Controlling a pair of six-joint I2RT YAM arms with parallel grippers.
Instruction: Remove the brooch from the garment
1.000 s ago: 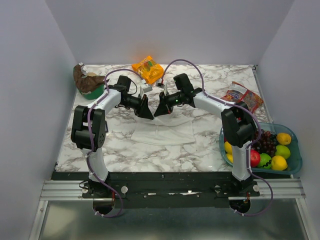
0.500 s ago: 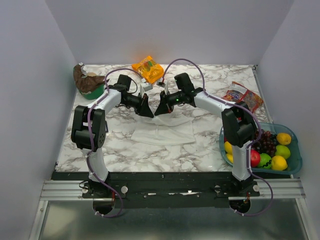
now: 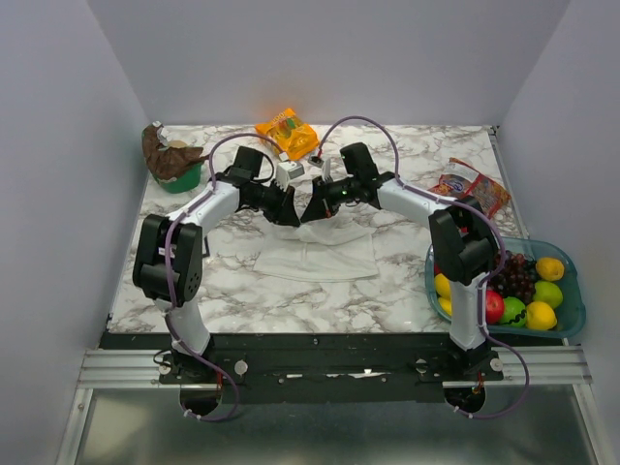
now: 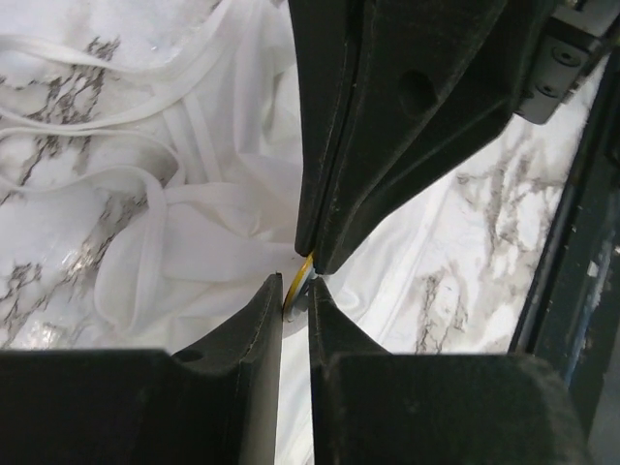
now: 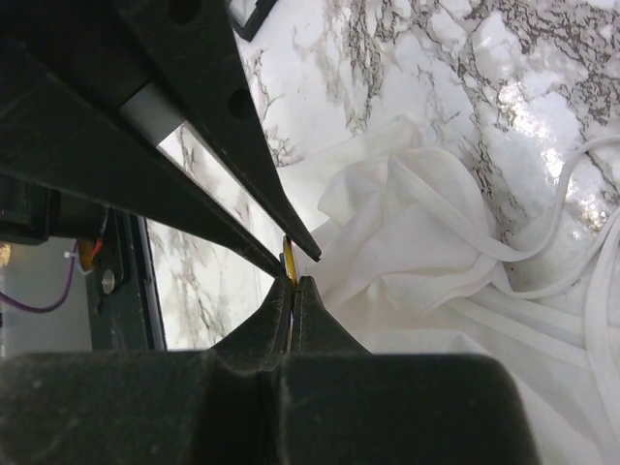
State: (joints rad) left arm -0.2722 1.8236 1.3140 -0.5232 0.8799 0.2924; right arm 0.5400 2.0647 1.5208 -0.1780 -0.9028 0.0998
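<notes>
The white garment point(image 3: 320, 254) lies crumpled mid-table, its narrow straps loose point(image 4: 116, 155) point(image 5: 436, 252). Just above its far edge both grippers meet tip to tip. The brooch point(image 4: 300, 279) shows as a thin golden disc seen edge-on point(image 5: 289, 260); the top view hides it. My left gripper point(image 3: 294, 215) point(image 4: 295, 286) has its jaws narrowed onto the disc's lower edge. My right gripper point(image 3: 306, 215) point(image 5: 292, 283) is shut on the opposite edge, coming in from the top of the left wrist view point(image 4: 315, 260).
An orange snack bag point(image 3: 287, 134) lies behind the grippers. A green bowl point(image 3: 174, 174) stands far left, a red packet point(image 3: 468, 186) far right, and a blue fruit tray point(image 3: 572, 315) near right.
My left arm has shifted slightly right toward the right gripper, and its jaws have narrowed around the brooch. The right gripper has stayed shut in place.
</notes>
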